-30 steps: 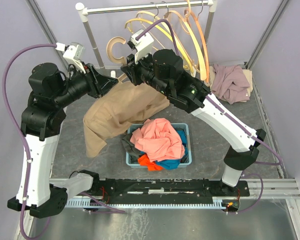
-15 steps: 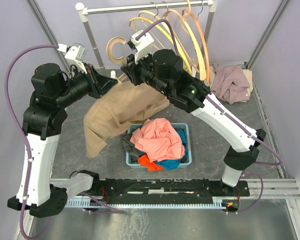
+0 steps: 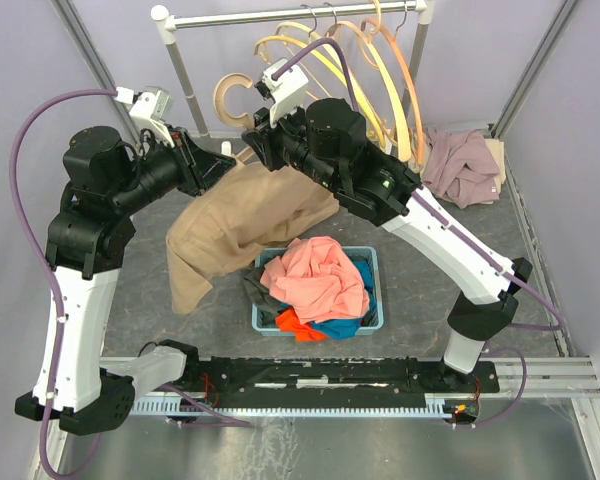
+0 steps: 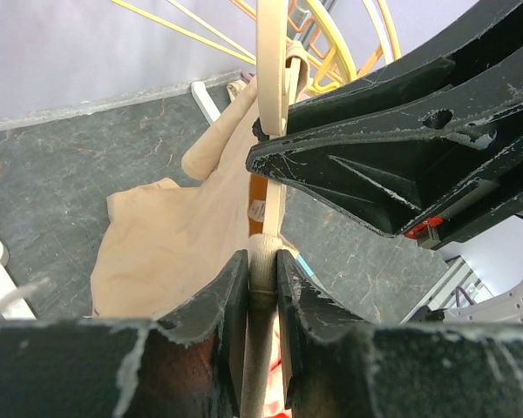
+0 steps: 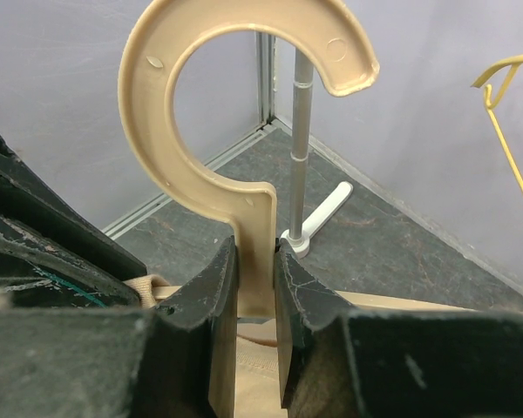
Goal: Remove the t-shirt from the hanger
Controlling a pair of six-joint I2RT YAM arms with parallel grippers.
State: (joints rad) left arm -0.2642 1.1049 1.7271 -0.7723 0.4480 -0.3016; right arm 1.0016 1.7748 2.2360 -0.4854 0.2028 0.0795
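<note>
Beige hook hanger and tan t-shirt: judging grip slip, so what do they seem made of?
Beige hanger: likely moulded plastic, smooth matt, round mould marks on its hook. Tan t-shirt: soft fabric, perhaps cotton knit; drapes in loose folds.

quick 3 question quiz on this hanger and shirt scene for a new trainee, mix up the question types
1. True or false: the tan t-shirt lies inside the blue basket.
2. Pick one: the right gripper is shut on which part of the hanger? A) the hook's tip B) the neck just below the hook C) a shoulder end
3. Short answer: what colour is the top garment in the basket?

Key: 1 false, it hangs between the two arms above the floor. 2 B. 3 coral pink.
</note>
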